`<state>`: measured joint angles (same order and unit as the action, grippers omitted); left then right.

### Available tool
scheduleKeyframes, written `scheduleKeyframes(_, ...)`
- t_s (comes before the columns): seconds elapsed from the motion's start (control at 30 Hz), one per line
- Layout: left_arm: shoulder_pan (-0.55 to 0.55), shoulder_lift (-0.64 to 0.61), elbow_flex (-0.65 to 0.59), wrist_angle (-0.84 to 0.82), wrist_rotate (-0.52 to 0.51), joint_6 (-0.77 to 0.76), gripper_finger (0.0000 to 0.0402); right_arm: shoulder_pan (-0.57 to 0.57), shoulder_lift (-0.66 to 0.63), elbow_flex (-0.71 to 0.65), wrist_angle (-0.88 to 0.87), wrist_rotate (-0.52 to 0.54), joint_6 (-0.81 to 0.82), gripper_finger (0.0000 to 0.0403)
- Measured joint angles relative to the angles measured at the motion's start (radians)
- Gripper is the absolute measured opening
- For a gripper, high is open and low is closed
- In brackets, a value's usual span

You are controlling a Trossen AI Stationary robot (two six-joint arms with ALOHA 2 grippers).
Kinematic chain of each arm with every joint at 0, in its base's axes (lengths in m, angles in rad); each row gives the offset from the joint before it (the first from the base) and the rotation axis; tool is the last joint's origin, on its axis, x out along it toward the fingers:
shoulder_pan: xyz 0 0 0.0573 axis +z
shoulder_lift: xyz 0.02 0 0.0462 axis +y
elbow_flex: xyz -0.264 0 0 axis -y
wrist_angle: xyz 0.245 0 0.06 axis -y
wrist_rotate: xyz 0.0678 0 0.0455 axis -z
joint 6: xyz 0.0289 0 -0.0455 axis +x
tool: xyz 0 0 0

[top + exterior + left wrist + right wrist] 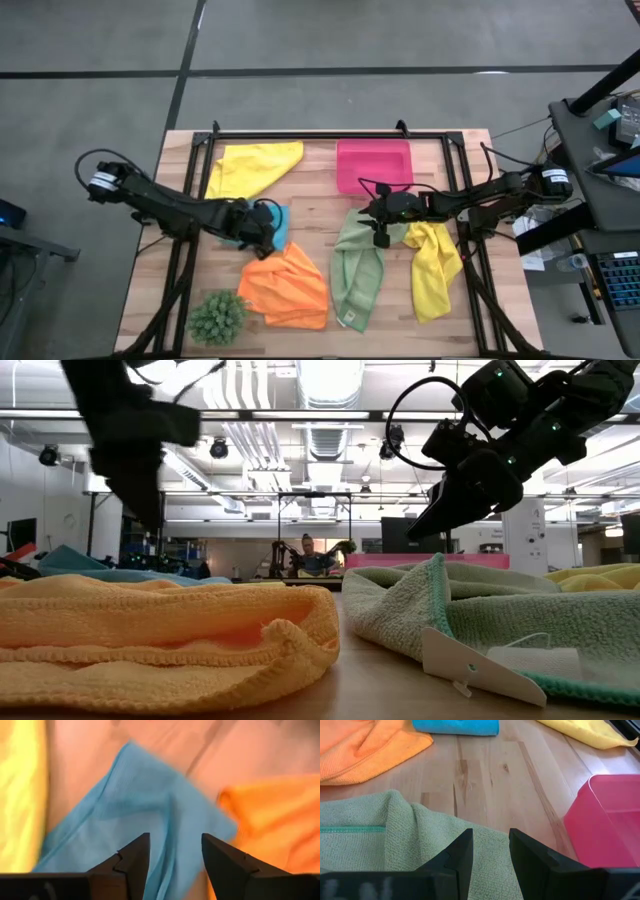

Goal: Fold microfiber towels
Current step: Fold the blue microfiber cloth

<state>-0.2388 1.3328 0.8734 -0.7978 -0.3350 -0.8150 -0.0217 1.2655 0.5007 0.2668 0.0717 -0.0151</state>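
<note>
While the left arm reaches in from the table's left edge, bent low across the wood, the left gripper [262, 222] hovers over the turquoise towel [281, 226], which the arm mostly covers in the high view. Its wrist view shows far more: the turquoise cloth [145, 815] lies folded over in thick layers with a soft crease, and the two dark fingers [135, 857] stand apart above it with nothing between them. A yellow towel [252, 166] lies flat, roughly triangular, near the far left of the table [320, 215]. The orange towel [287, 286] sits nearer the front, rumpled and doubled over; the low view shows its thick looped pile and rolled hem [170, 635]. A spiky green plant ball [216, 316] rests just beside it at the front left corner.

Toward the middle, the sage green towel [358, 275] lies in a long folded strip, and the low view shows its teal stitched edge and a white label [470, 665]. A rigid pink tray [374, 164] sits at the far side. The right arm stretches in from the right edge, and the right gripper [381, 236] hangs over the green towel's far end, fingers [462, 857] parted, gripping nothing. A second yellow towel [433, 268] lies crumpled lengthwise at the right, partly under that arm.
</note>
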Motion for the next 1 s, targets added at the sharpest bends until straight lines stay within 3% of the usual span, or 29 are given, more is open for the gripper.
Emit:
scheduleKeyframes(0.33,0.089,0.251,0.010,0.029,-0.035,0.019,0.0163,0.000,0.000,0.000,-0.003,0.000,0.003,0.0118)
scheduleKeyframes(0.6,0.091,0.282,0.018,0.030,-0.066,0.017,0.0160,0.000,0.000,0.000,-0.003,0.000,0.001,0.0118)
scheduleKeyframes(0.7,0.091,0.271,0.018,0.027,-0.067,0.017,0.0131,0.000,0.000,0.000,-0.003,0.000,0.000,0.0118)
scheduleKeyframes(0.87,0.093,0.246,0.018,-0.044,-0.081,0.018,0.0019,0.000,0.000,0.000,-0.004,0.000,0.000,0.0118)
scheduleKeyframes(1.0,0.095,0.191,0.016,-0.080,-0.086,0.017,0.0020,0.000,0.000,0.000,-0.004,0.000,-0.001,0.0118)
